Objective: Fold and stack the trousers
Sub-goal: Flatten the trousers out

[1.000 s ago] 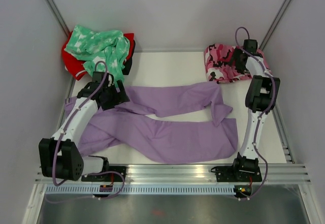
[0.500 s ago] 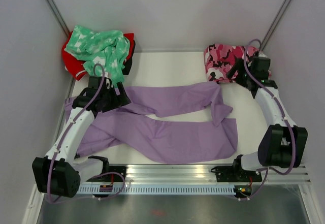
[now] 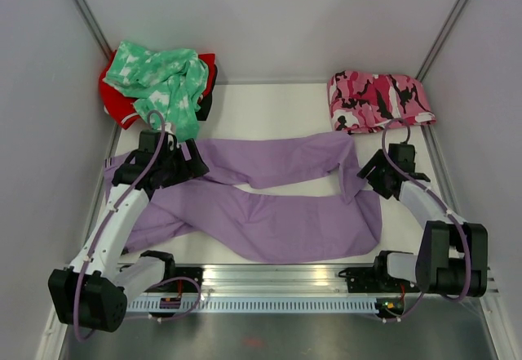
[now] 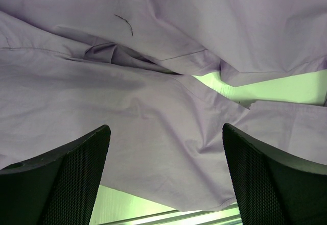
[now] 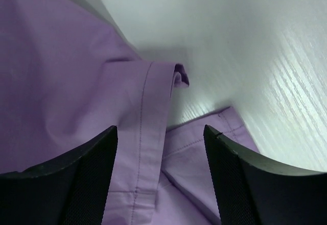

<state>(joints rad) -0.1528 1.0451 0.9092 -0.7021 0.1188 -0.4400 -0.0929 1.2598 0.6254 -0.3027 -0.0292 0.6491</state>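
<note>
— Item one?
— Trousers (image 3: 269, 205), lilac, one pair. They lie unfolded across the middle of the table (image 3: 273, 103), waist end to the left, both legs running right, with a strip of bare table between the legs.
— Left gripper?
— Left gripper (image 3: 181, 161), over the waist end where the legs part. In the wrist view its fingers (image 4: 76, 174) stand wide apart above creased cloth, holding nothing.
— Right gripper?
— Right gripper (image 3: 369, 172), at the leg ends on the right. Jaws spread; a stitched hem lies under the gap, ungripped.
— Other stock?
— Camouflage garment (image 3: 377, 99), pink and black, far right corner, apart from the trousers. Green garment (image 3: 163, 74), white pattern, heaped on a red garment (image 3: 117, 105), far left corner.
</note>
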